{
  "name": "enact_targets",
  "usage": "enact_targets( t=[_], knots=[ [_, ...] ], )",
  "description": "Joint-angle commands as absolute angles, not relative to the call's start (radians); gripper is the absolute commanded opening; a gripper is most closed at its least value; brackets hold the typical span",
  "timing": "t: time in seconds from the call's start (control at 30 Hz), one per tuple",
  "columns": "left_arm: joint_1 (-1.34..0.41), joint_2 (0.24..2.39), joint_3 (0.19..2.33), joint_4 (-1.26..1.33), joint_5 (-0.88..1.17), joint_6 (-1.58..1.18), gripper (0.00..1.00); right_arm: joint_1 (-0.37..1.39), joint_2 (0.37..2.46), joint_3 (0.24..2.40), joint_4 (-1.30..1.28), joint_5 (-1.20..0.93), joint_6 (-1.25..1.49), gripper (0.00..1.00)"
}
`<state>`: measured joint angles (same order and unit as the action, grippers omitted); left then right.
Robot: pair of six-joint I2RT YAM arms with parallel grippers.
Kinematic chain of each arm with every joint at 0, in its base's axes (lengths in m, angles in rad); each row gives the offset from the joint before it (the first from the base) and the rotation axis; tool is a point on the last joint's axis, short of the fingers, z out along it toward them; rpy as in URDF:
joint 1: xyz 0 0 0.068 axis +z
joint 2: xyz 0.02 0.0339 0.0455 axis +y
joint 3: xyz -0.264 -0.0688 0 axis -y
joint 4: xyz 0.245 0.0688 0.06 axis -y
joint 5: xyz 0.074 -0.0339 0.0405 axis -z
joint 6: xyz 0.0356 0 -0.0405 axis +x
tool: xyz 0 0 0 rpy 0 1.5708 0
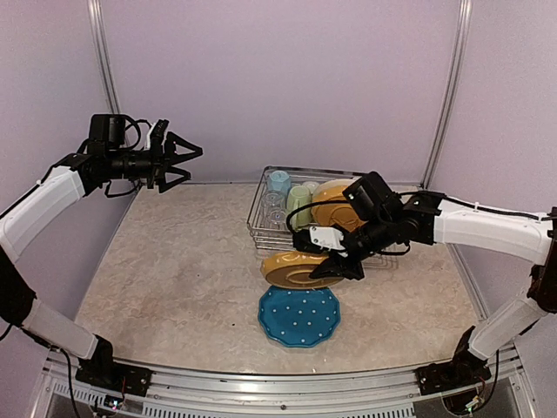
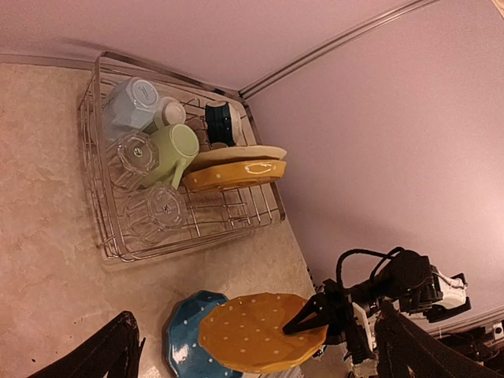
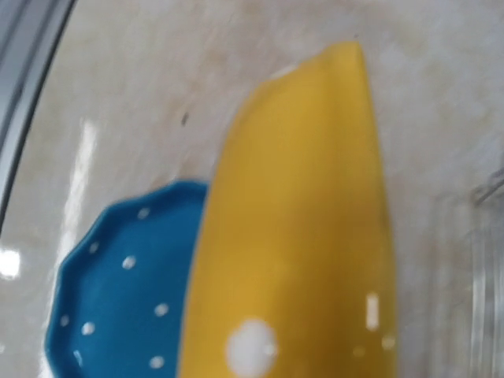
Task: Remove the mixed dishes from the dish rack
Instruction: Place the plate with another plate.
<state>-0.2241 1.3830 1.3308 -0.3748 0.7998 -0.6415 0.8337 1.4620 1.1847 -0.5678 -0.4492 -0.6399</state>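
My right gripper (image 1: 341, 264) is shut on the rim of a dotted yellow-orange plate (image 1: 296, 269), held steeply tilted above the table in front of the dish rack (image 1: 255, 213). Partly under it, a blue dotted plate (image 1: 298, 316) lies flat on the table. The right wrist view shows the yellow plate (image 3: 307, 236) and the blue plate (image 3: 126, 291); its fingers are hidden. The rack holds a pale green mug (image 2: 175, 150), a light blue mug (image 2: 134, 98), clear glasses (image 2: 130, 155), a dark bowl (image 2: 223, 122), a second yellow plate (image 2: 236, 174) and a cream plate (image 2: 236, 154). My left gripper (image 1: 193, 164) hangs open and empty, high at the far left.
The rack stands at the back right, close to the rear wall and its corner post (image 1: 442, 96). A marbled tabletop (image 1: 174, 261) stretches left of the plates. A metal rail (image 1: 261, 383) runs along the near edge.
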Motion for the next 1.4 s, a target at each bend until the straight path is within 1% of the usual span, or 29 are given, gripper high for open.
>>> enact_targets(
  t=[0.0,0.13,0.23,0.47,0.6,0.67,0.8,0.97,1.13,1.37],
  knots=[
    [-0.229,1.386,1.342,-0.387,0.788,-0.621,0.99,0.931,1.445,1.118,-0.402,-0.225,-0.579,0.00],
    [-0.230,1.385,1.338,-0.384,0.783,-0.620,0.99,0.997,1.447,1.042,-0.307,-0.114,-0.552,0.00],
    [-0.232,1.388,1.338,-0.385,0.779,-0.618,0.99,1.026,1.445,0.996,-0.239,-0.069,-0.549,0.00],
    [-0.234,1.390,1.336,-0.389,0.766,-0.611,0.99,1.075,1.477,0.959,-0.197,0.039,-0.567,0.00],
    [-0.234,1.390,1.338,-0.394,0.759,-0.606,0.99,1.086,1.480,0.936,-0.196,0.051,-0.565,0.00],
    [-0.235,1.391,1.337,-0.394,0.759,-0.606,0.99,1.096,1.487,0.931,-0.212,0.046,-0.564,0.04],
    [-0.236,1.392,1.339,-0.394,0.762,-0.607,0.99,1.118,1.506,0.920,-0.243,0.010,-0.555,0.19],
    [-0.235,1.392,1.339,-0.394,0.764,-0.607,0.99,1.139,1.544,0.923,-0.278,0.002,-0.537,0.32],
    [-0.236,1.393,1.339,-0.394,0.763,-0.607,0.99,1.156,1.583,0.926,-0.292,-0.026,-0.523,0.39],
    [-0.236,1.396,1.339,-0.393,0.769,-0.611,0.99,1.165,1.616,0.919,-0.300,-0.042,-0.527,0.53]
  ],
)
